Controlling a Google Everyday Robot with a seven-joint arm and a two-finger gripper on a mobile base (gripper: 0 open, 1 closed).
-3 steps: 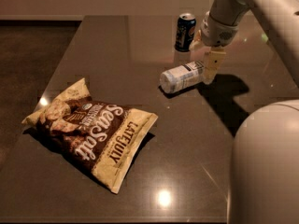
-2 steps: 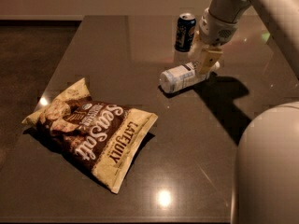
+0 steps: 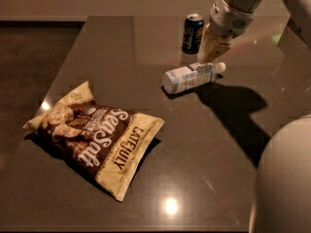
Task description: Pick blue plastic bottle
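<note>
Found the blue plastic bottle (image 3: 189, 77) lying sideways on the tabletop (image 3: 233, 144), white cap toward the claw (image 3: 212, 46). Saw the claw poised just above that cap end, beside a dark blue can (image 3: 192, 33); could not tell whether apart or together. Noted a Late July chip bag (image 3: 95, 137) well apart.

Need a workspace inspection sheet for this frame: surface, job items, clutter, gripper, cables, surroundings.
Surface: dark glossy table, a few light reflections.
Job's things: blue plastic bottle lying on its side on the table, white cap pointing right.
Clutter: dark blue can upright behind the bottle; chip bag lying flat, front left.
Grippers: gripper just behind the bottle's cap end, right of the can; contact unclear.
Cables: nothing seen.
Surroundings: dark floor at left; robot's white body lower right.
</note>
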